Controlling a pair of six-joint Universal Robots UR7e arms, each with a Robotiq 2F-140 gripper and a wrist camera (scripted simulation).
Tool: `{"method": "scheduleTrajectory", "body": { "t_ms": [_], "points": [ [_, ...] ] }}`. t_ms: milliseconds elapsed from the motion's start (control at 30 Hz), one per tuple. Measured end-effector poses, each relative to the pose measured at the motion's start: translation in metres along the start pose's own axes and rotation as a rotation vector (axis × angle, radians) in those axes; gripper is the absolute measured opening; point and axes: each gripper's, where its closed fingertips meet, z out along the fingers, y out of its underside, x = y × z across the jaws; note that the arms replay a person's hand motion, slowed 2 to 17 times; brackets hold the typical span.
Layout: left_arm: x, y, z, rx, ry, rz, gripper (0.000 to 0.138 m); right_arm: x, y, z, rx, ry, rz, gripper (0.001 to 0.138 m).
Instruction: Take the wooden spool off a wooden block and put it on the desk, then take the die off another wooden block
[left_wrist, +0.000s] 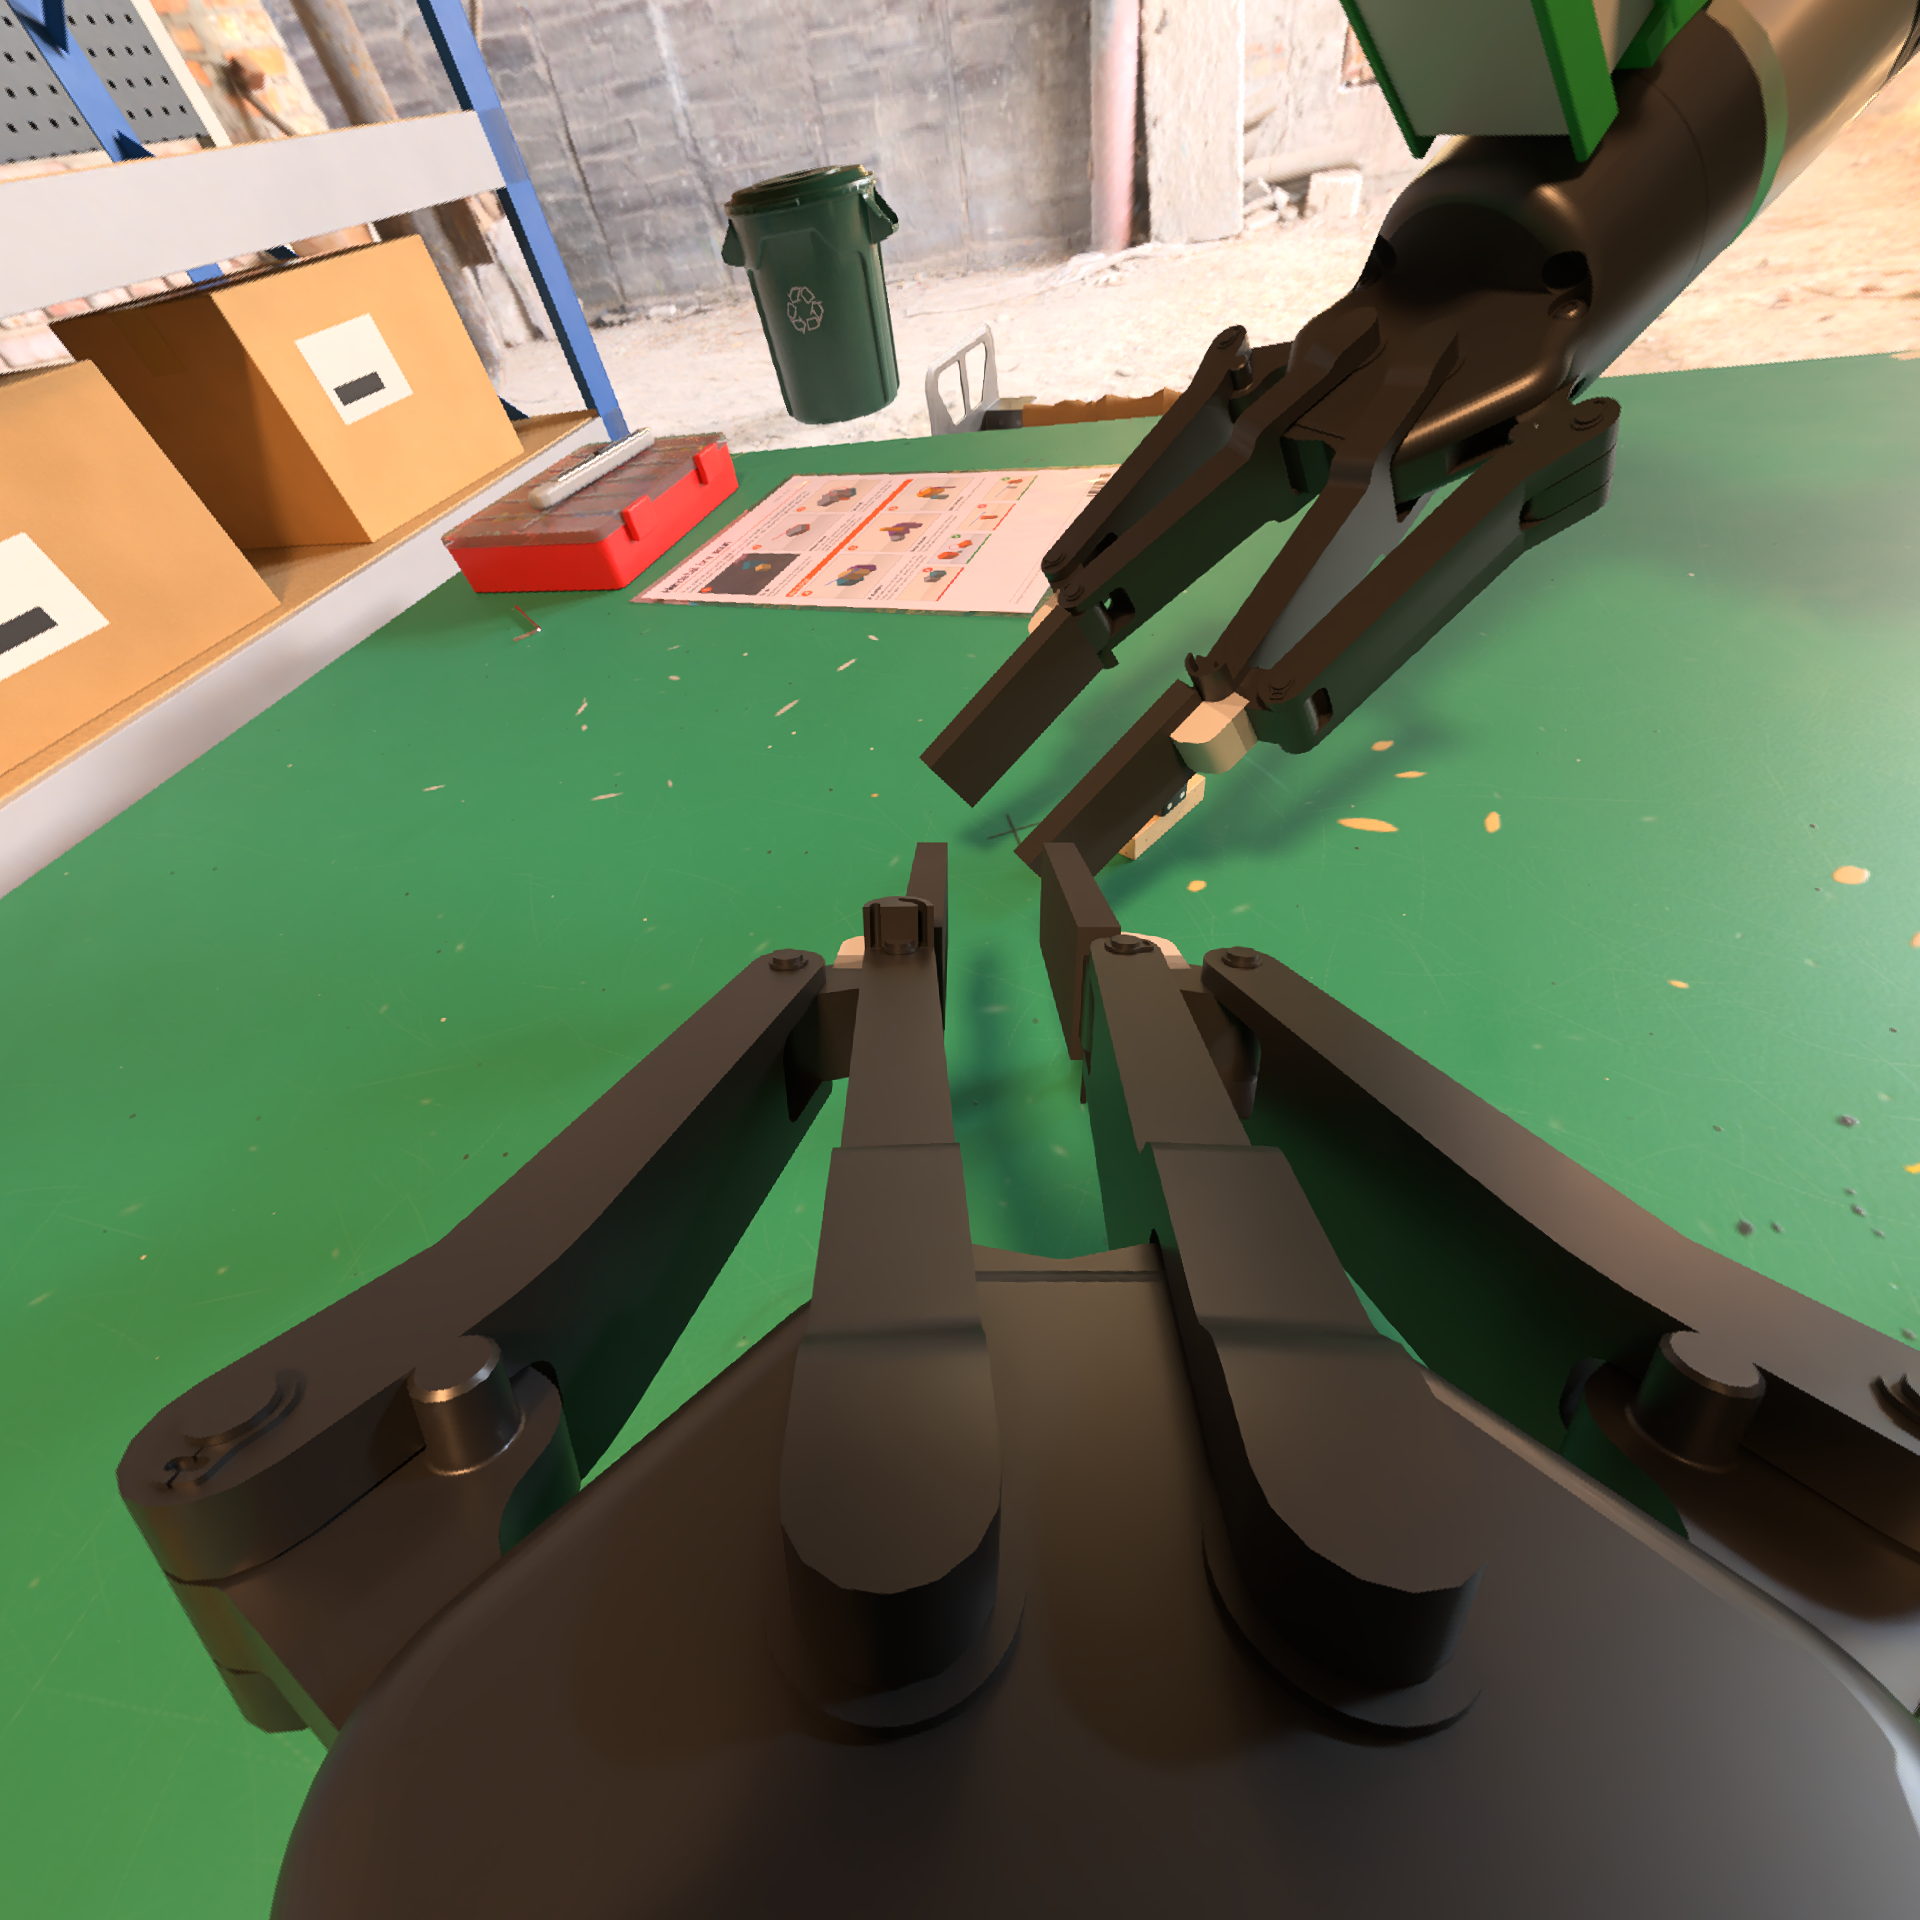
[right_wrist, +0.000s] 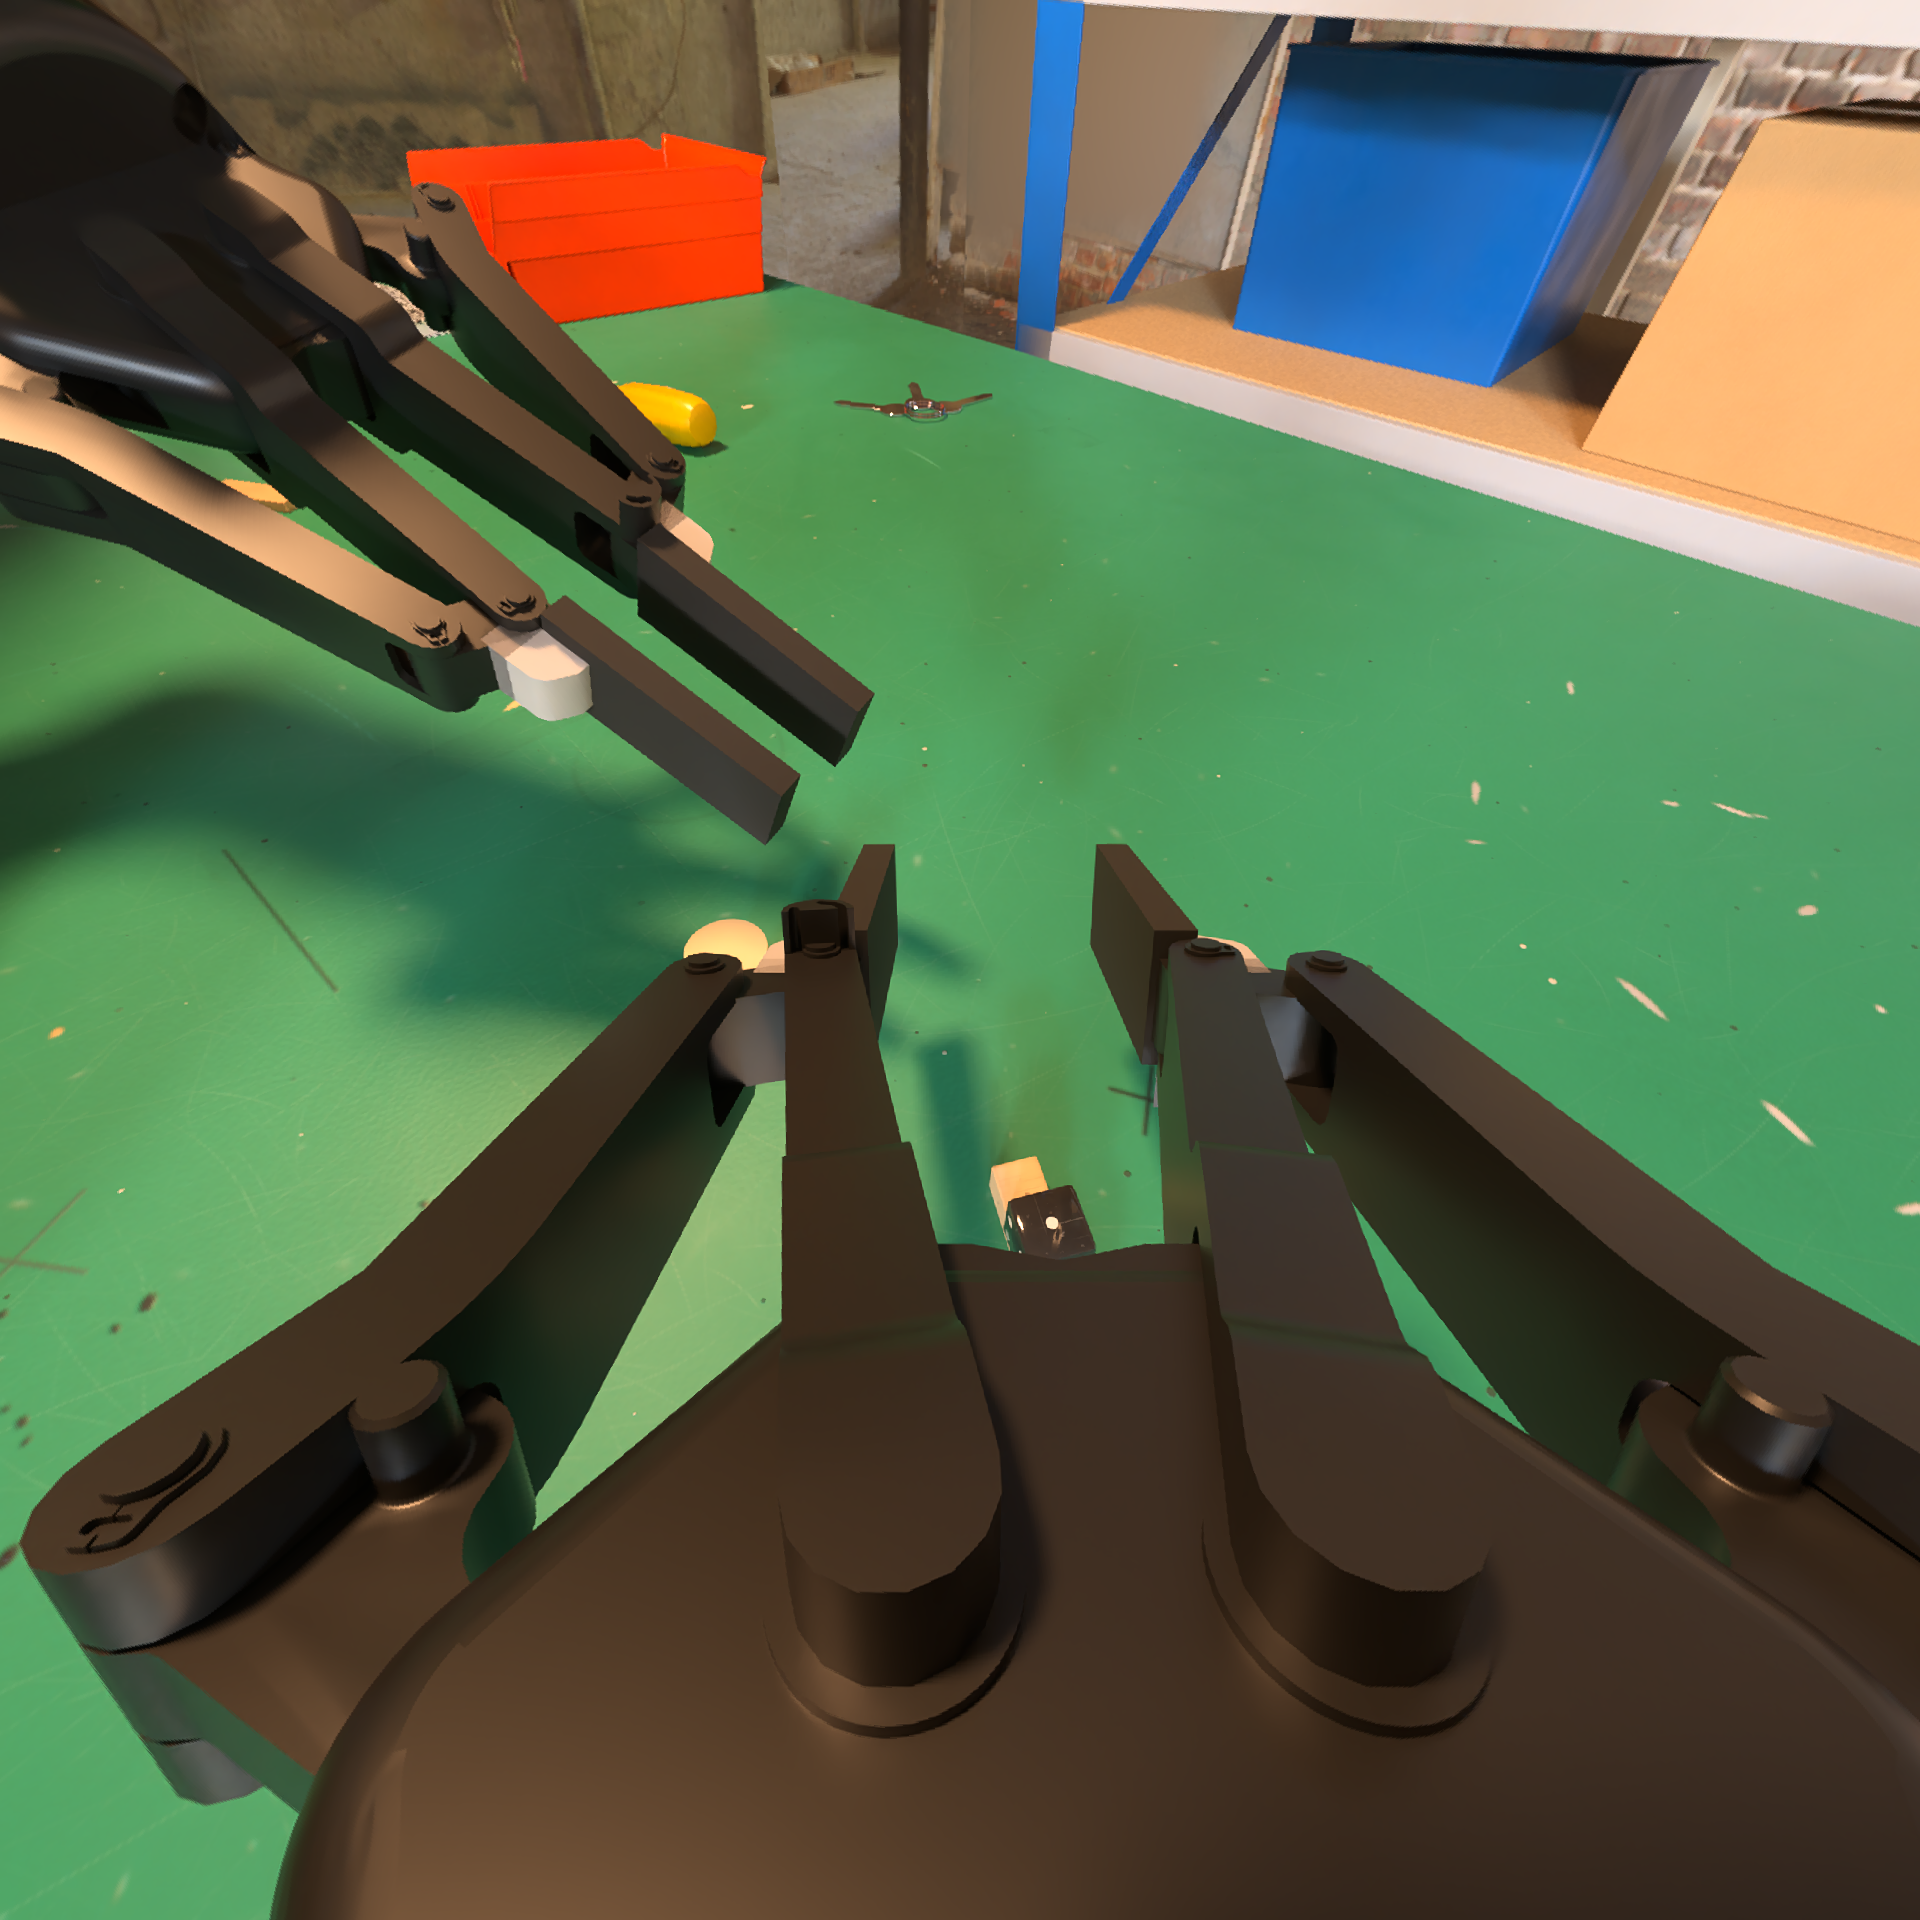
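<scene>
Green desk (right_wrist: 1351, 727) — die (right_wrist: 1051, 1224) behind right fingers (right_wrist: 1138, 935)

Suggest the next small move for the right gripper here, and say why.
Probably lower the right gripper and draw it back a little, so that its fingers straddle the black die. The die sits on a pale wooden block close below the palm, behind the open fingertips, which hold nothing. The left gripper is also open and empty, over bare desk.
</scene>
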Motion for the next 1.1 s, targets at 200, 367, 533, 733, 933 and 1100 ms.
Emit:
{"method": "scheduleTrajectory", "body": {
  "t_ms": [200,367,533,733,933,1100],
  "points": [
    [0.0,0.001,0.0,-0.002,-0.001,0.004,0.024,0.002,0.002,0.001,-0.011,0.003,-0.006,0.05],
    [0.0,0.002,0.001,-0.007,0.001,0.006,0.024,0.004,0.005,0.001,-0.021,0.012,-0.006,0.05],
    [0.0,0.003,0.001,-0.012,0.003,0.009,0.024,0.006,0.006,0.0,-0.029,0.02,-0.006,0.05],
    [-0.001,0.004,0.001,-0.016,-0.001,0.015,0.023,0.008,0.006,-0.003,-0.032,0.012,-0.011,0.05],
    [-0.002,0.004,-0.001,-0.015,-0.005,0.017,0.023,0.007,0.006,-0.009,-0.047,-0.025,-0.026,0.049],
    [-0.002,0.004,-0.001,-0.012,-0.005,0.014,0.022,0.005,0.01,-0.017,-0.079,-0.073,-0.046,0.049]
  ]
}}
